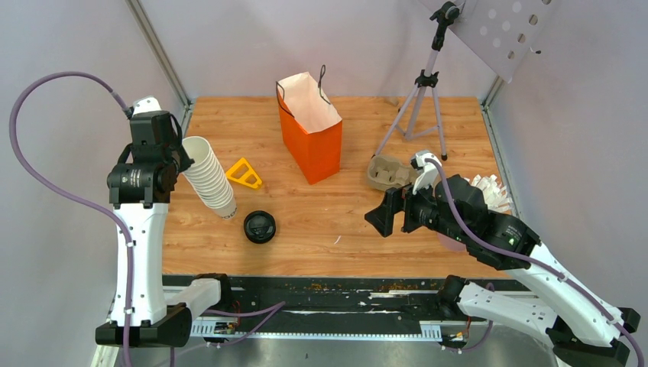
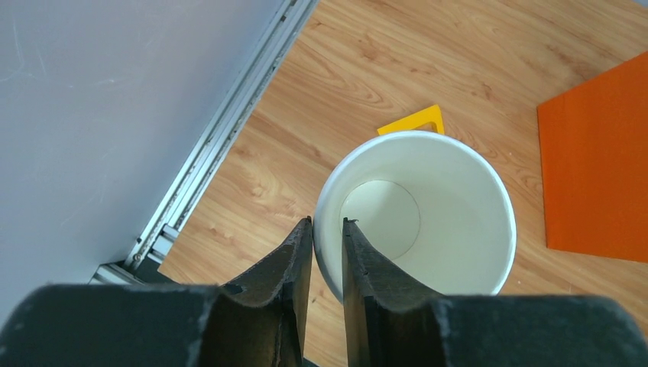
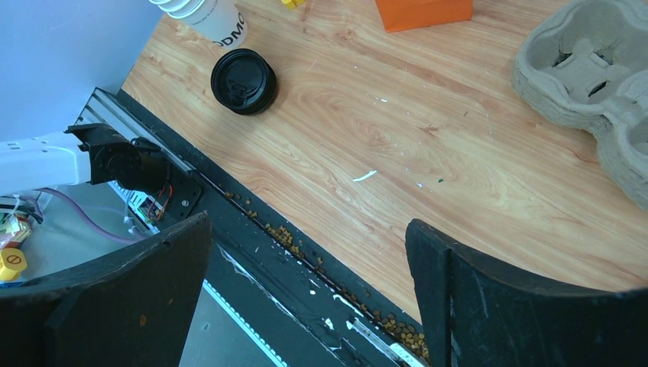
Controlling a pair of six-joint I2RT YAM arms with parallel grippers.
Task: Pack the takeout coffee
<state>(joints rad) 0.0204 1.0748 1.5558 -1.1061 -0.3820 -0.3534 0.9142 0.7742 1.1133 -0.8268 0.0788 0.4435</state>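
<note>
A tilted stack of lidless white cups (image 1: 208,176) stands at the left. My left gripper (image 1: 182,157) is shut on the rim of its top cup (image 2: 428,222), one finger inside and one outside; it also shows in the left wrist view (image 2: 327,223). A round black lid (image 1: 260,226) lies on the table in front of the stack and also shows in the right wrist view (image 3: 244,80); I cannot tell whether a cup is under it. The orange paper bag (image 1: 309,126) stands open at the back centre. My right gripper (image 1: 382,214) is open and empty above the near table edge (image 3: 309,222).
A grey pulp cup carrier (image 1: 388,172) lies right of the bag and shows in the right wrist view (image 3: 588,69). A yellow triangular piece (image 1: 244,174) lies between stack and bag. A tripod (image 1: 419,99) stands at the back right. White paper items (image 1: 493,191) lie at the right edge.
</note>
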